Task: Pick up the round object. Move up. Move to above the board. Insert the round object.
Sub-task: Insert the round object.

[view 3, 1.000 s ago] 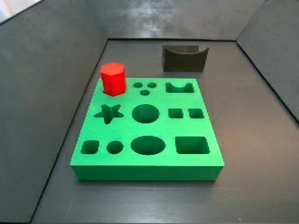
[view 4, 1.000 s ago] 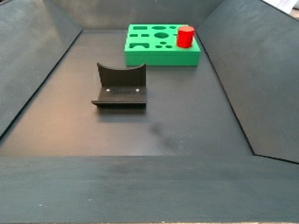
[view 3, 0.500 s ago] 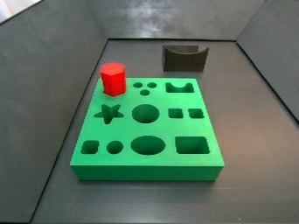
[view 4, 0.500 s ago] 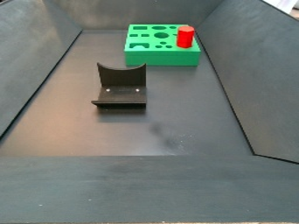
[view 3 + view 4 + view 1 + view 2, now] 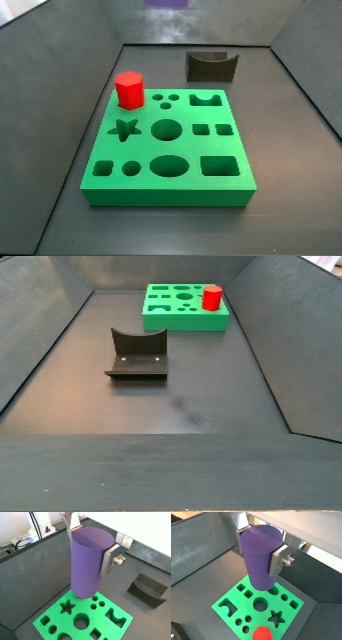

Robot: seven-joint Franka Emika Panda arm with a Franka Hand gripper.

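The claw (image 5: 89, 547) holds the purple peg (image 5: 88, 562) high above the green board (image 5: 87, 617), so the picking up and lifting look done. The step now seems to be getting the peg over the board, ready to push it in.

In both wrist views the peg stands straight up and down between the two silver fingers (image 5: 278, 560). The fingers press on its sides near the top. They are spread only as wide as the peg, pinching it tight. Nothing else touches the peg.

The board lies flat on the dark floor, well below the peg. It has a star hole, square holes and round holes of different sizes. A short red peg (image 5: 128, 89) stands at one corner of the board. A dark grey block (image 5: 211, 66) sits on the floor behind the board. In a side view only a bit of purple shows at the very top edge (image 5: 166, 4), so the peg is up high.

Next, I think the claw must line the peg up right over a big round hole (image 5: 260, 603) and come straight down slowly. If it is off a little, the peg could bump the rim and not go in.
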